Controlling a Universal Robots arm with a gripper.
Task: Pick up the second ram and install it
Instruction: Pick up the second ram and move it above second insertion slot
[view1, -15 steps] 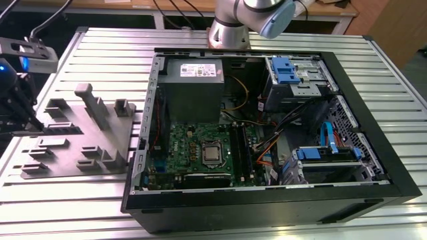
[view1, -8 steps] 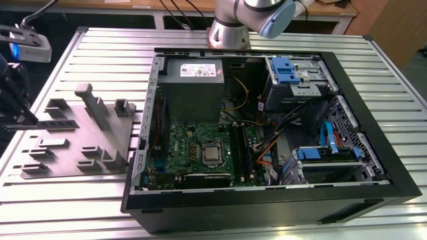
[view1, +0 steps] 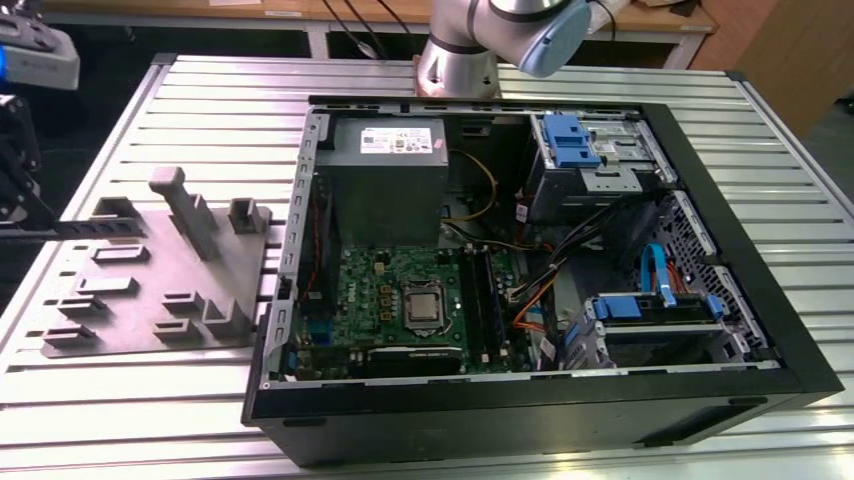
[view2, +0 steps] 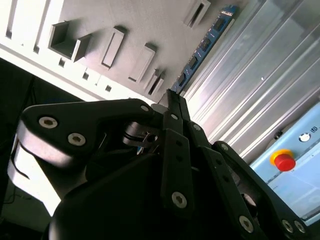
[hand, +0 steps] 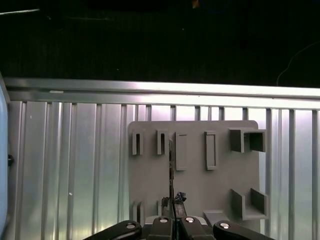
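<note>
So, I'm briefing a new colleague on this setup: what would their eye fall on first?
The open computer case dominates the exterior view, its green motherboard exposed, on a slatted metal table. At that view's left lies a grey tray of blocks. In the second wrist view the gripper is shut on the second ram, a blue stick, with the tray behind it.

The second ram (view2: 200, 50) was blue with dark chips in a row, the fingers (view2: 176, 145) black. The tray (view1: 140, 300) was plain grey on a silver, ribbed surface (view1: 160, 410). The motherboard (view1: 360, 290) was green, the case (view1: 534, 410) black, its drive brackets (view1: 567, 140) blue, a push button (view2: 284, 161) red.
</note>
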